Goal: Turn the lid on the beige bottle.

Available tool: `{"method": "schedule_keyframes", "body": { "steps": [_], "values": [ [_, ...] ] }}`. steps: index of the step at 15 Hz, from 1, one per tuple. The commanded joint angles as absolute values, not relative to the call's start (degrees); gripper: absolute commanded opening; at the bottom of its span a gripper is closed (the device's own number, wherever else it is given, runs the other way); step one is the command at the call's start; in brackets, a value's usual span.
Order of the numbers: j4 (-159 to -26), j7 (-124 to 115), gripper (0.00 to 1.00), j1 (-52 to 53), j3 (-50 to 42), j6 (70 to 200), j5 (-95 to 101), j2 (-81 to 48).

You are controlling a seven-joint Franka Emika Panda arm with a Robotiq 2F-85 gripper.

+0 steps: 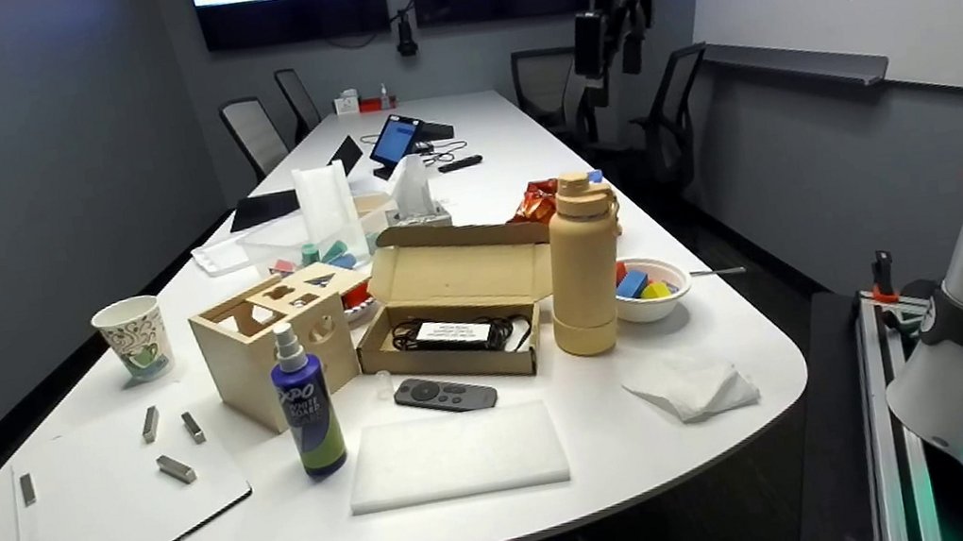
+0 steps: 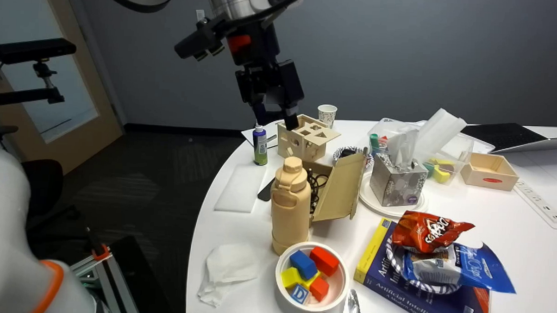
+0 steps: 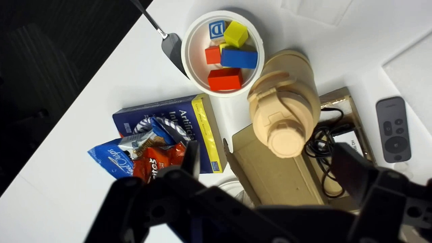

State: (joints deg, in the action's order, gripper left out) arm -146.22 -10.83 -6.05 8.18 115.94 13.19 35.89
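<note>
Black two-fingered hand (image 3: 270,162) gapes wide, empty. Unheld tall beige bottle (image 3: 298,84), wrist-view centre-right, may spin with its round tan lid (image 3: 286,140).

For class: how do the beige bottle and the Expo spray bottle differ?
The beige bottle is taller and wider than the Expo spray bottle.
The beige bottle is plain tan, lid included; the Expo spray bottle is mainly blue and green with a pale nozzle.
Both stand upright on the table.
</note>
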Motion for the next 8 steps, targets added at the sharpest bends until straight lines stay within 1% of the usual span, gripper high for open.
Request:
{"method": "schedule_keyframes", "body": {
  "steps": [1,8],
  "values": [
    [-139.1,-6.5,1.0,-4.5,5.9,112.2,14.0,29.0],
    [-135.2,1.6,1.0,-3.1,2.1,113.7,12.9,20.9]
  ]
}}
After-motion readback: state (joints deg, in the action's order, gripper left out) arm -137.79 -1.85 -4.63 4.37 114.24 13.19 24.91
